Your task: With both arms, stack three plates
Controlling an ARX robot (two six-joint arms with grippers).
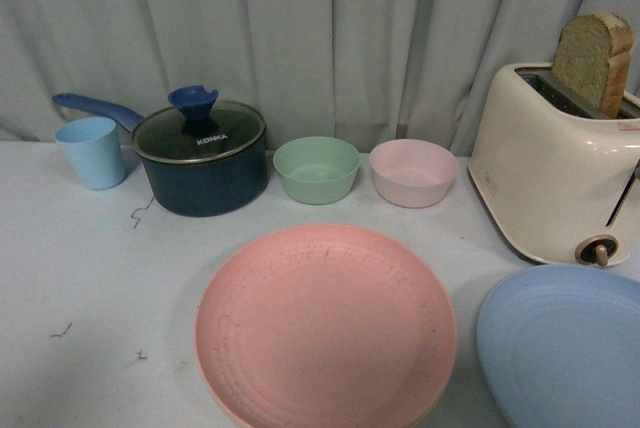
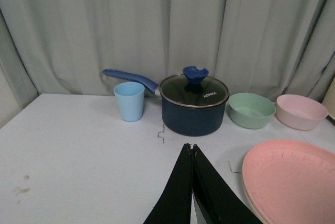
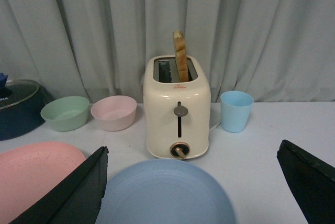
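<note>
The pink plate point(image 1: 325, 323) lies in the middle of the table near the front edge. In the left wrist view point(image 2: 293, 182) a thin beige rim point(image 2: 245, 190) shows under its edge, so it seems to lie on the beige plate. The light blue plate point(image 1: 565, 343) lies alone to its right, in front of the toaster. My left gripper point(image 2: 191, 146) is shut and empty, above the table just left of the pink plate. My right gripper point(image 3: 193, 148) is open wide and empty, its jaws spread either side of the blue plate point(image 3: 165, 195). Neither gripper shows in the front view.
Along the back stand a light blue cup point(image 1: 92, 151), a dark blue lidded saucepan point(image 1: 200, 158), a green bowl point(image 1: 316, 169) and a pink bowl point(image 1: 413, 172). A cream toaster point(image 1: 550, 173) with bread point(image 1: 592, 58) stands at the right, another blue cup point(image 3: 236, 110) beside it.
</note>
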